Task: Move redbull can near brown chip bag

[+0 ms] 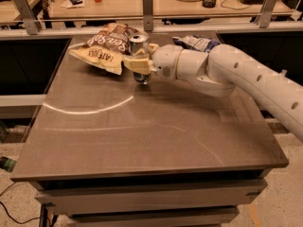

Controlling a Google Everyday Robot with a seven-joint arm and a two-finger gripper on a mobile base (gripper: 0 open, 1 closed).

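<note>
My fingers (136, 64) are clamped on the can (138, 45), upright just beside the bag (105, 48) at its 3 o'clock, toward 12 o'clock on the surface (142, 136); letting go crooked or nudging the bag could topple that slim can.

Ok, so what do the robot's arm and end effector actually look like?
The arm is smooth glossy white, made of rounded tube-like segments, with a row of small dark dots along the forearm. No loose cables show. The end effector, closed around the slim silver-topped redbull can at the far side of the grey-brown table, has short tan fingers on a white rounded wrist.
</note>
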